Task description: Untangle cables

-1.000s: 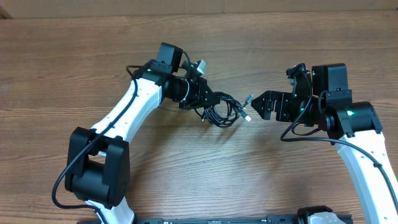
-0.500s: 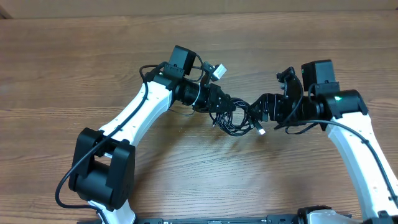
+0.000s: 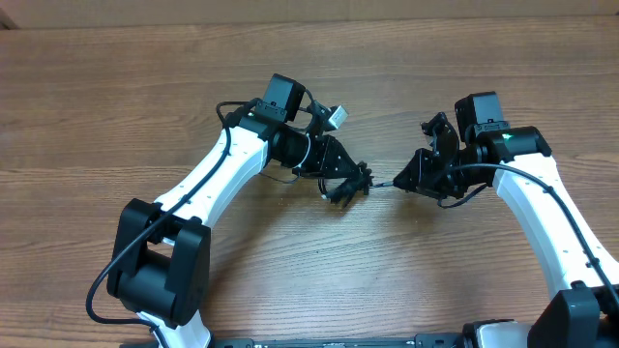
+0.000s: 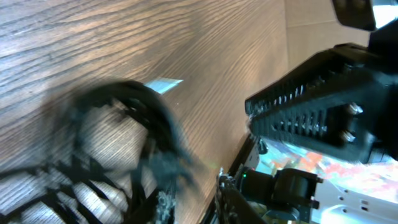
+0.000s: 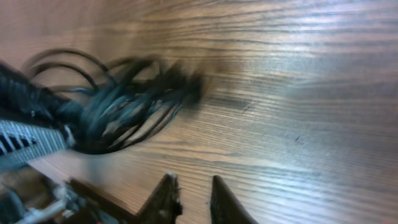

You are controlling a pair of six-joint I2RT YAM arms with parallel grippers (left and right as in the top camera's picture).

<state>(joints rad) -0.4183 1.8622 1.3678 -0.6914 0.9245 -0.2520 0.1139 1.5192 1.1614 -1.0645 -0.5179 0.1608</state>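
The cables (image 3: 354, 187) are a tight black bunch at the tip of my left gripper (image 3: 344, 178), which looks shut on them. One thin strand runs right from the bunch to my right gripper (image 3: 404, 181). In the left wrist view the cables (image 4: 146, 127) are a blurred loop close to the camera, with a pale plug tip (image 4: 163, 83) behind them. In the right wrist view the cables (image 5: 118, 106) lie up and to the left. My right gripper (image 5: 191, 186) shows a narrow gap with bare wood in it. A strand deeper in the jaws would be hidden.
The wooden table (image 3: 116, 87) stretches out on all sides. A small white tag (image 3: 337, 116) sticks up from the left wrist. Thick black wires (image 3: 464, 193) loop off the right arm. The right arm's black body (image 4: 323, 106) fills the right of the left wrist view.
The loose loops have drawn into a tight bunch at the tip of my left gripper. My right gripper's jaws have closed from wide to a narrow gap beside the bunch.
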